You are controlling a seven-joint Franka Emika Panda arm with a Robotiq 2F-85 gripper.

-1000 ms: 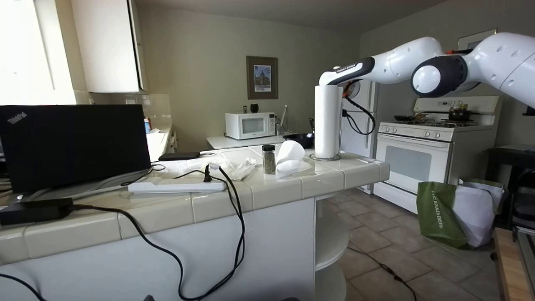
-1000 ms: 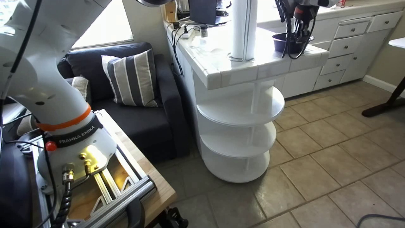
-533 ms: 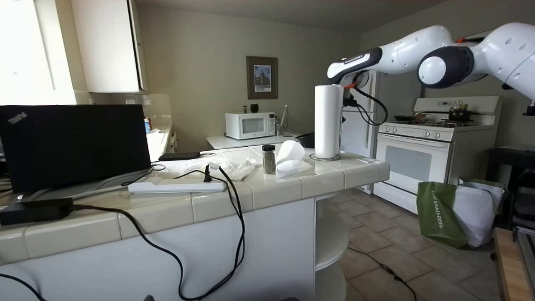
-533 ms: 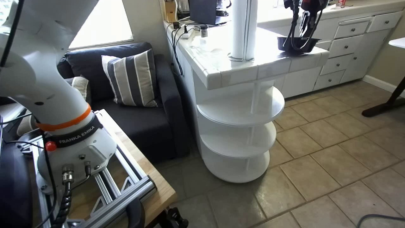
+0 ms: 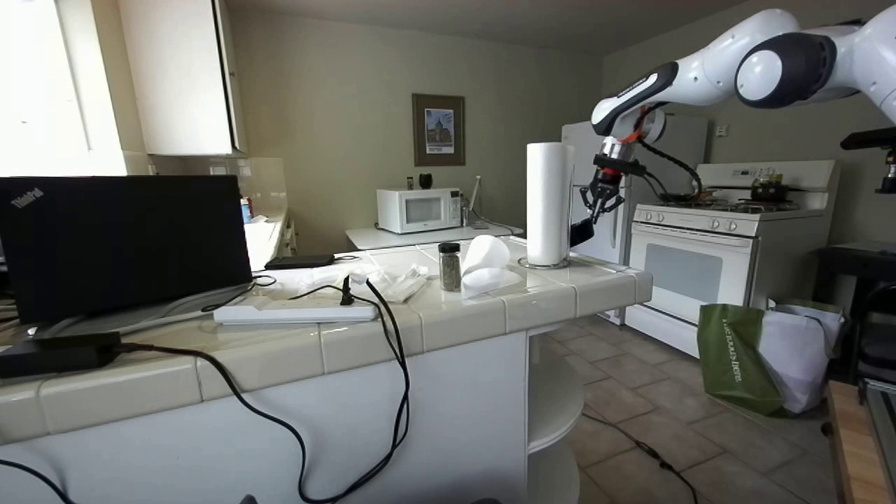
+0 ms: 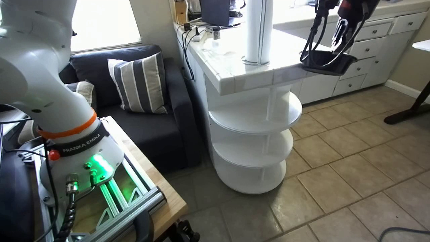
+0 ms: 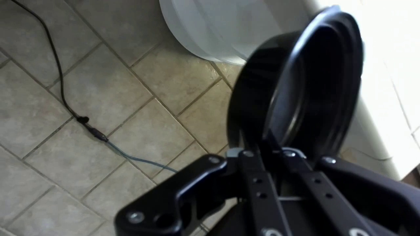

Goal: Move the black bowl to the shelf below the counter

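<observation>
A: The kitchen's tiled floor (image 6: pixel 352 174) spreads past our white-tiled desk (image 6: pixel 252 80), with a white gas stove (image 5: pixel 682 273) beyond. What do we see standing on the desk?

B: The paper towel roll (image 5: pixel 547 203) is upright near the desk's end, with a spice jar (image 5: pixel 450 273) near it; we find the pair in both exterior views. A ThinkPad laptop (image 5: pixel 119 238) sits well apart from them.

A: And the black bowl (image 6: pixel 331 65)?

B: Our hand (image 7: pixel 262 141) has it, clenched on its side close to the rim. In the wrist view we see it steeply tilted, the floor showing behind it. In an exterior view it hangs in front of the desk's far corner, and we cannot tell whether they touch.

A: Where are the white curved-edge shelves (image 6: pixel 252 116) from there?

B: Lower; we count 3 of them, stacked beneath the desk's end.
</observation>
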